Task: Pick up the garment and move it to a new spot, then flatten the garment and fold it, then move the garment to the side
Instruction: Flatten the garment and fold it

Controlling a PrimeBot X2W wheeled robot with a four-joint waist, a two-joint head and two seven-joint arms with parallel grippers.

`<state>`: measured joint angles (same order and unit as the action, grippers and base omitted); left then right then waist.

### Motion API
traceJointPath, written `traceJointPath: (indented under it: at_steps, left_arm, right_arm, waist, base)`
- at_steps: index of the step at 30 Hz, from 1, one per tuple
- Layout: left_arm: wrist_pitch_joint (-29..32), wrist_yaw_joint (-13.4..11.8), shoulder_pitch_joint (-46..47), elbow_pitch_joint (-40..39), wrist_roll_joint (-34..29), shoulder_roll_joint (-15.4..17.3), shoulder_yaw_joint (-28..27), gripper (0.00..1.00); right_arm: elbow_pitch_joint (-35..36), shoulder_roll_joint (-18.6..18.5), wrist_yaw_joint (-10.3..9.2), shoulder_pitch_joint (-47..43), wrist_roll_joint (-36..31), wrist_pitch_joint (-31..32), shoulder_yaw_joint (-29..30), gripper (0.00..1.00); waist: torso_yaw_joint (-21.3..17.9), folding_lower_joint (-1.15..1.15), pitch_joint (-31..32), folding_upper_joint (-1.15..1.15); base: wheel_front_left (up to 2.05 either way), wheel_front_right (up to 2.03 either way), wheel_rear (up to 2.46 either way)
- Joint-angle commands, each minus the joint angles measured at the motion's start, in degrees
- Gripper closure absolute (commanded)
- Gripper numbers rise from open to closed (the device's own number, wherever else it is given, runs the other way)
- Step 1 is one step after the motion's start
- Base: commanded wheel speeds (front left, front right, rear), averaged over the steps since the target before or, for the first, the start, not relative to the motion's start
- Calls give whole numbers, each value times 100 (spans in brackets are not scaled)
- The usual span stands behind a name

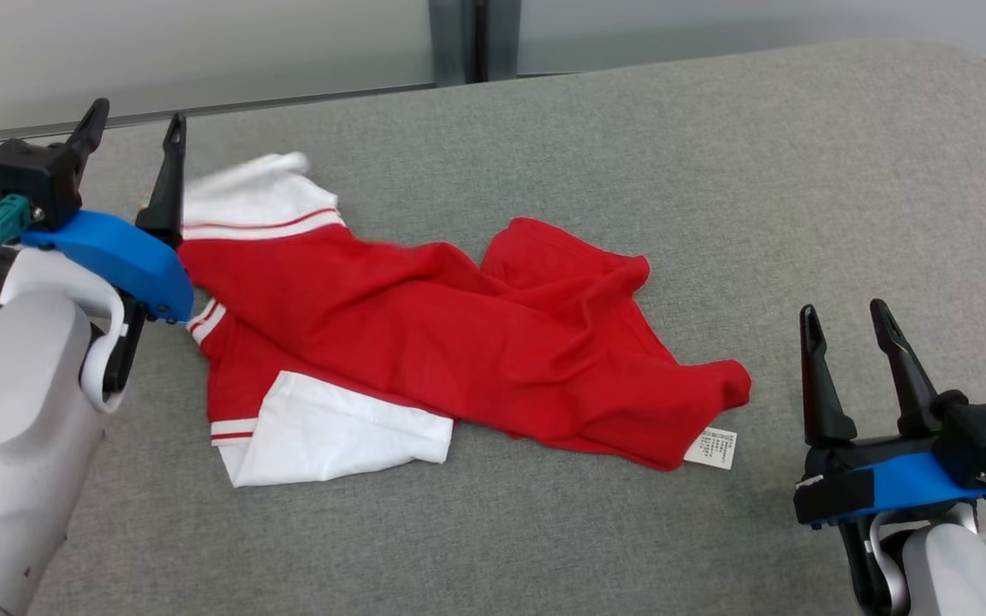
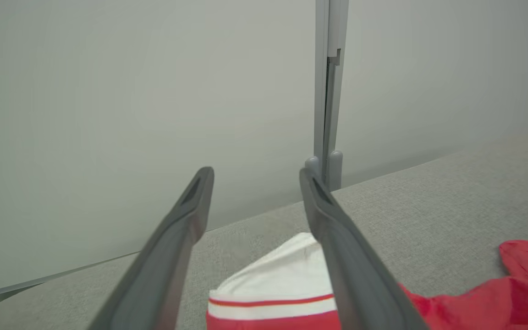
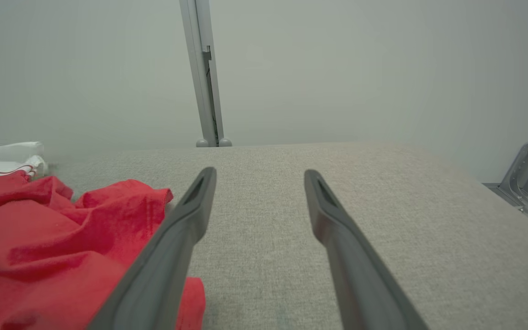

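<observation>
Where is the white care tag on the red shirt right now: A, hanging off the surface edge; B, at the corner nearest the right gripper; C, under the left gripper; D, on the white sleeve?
B: the care tag lies at the red shirt corner on the grey surface, the corner closest to the right gripper.

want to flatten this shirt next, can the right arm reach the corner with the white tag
Probably yes. The right gripper stands open beside the shirt, close to the corner bearing the tag, with bare grey cushion between them and nothing lying in the way.
</observation>
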<state>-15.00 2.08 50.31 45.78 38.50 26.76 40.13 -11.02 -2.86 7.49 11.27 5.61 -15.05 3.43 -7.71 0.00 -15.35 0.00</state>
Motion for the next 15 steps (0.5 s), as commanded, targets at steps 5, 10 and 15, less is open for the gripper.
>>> traceJointPath:
  at_steps: [5, 10, 15]
  left_arm:
    - [-24, -137, -587, -619, -371, -132, -615, 0]
    - [-22, -247, -1346, -1369, -768, -336, -1319, 0]
    - [-20, -325, -2158, -2092, -1181, -580, -1998, 0]
  right_arm:
    - [0, -5, 1, -46, -98, -19, 27, 0]
    - [-51, -5, 1, -110, -125, -19, 11, 0]
    - [-103, -5, 1, -213, -115, -19, 0, 0]
  waist:
    - [196, 0, 161, 0]
    - [395, 0, 389, 0]
    - [584, 0, 581, 0]
  base:
    - [0, 0, 0]
    - [0, 0, 0]
    - [0, 0, 0]
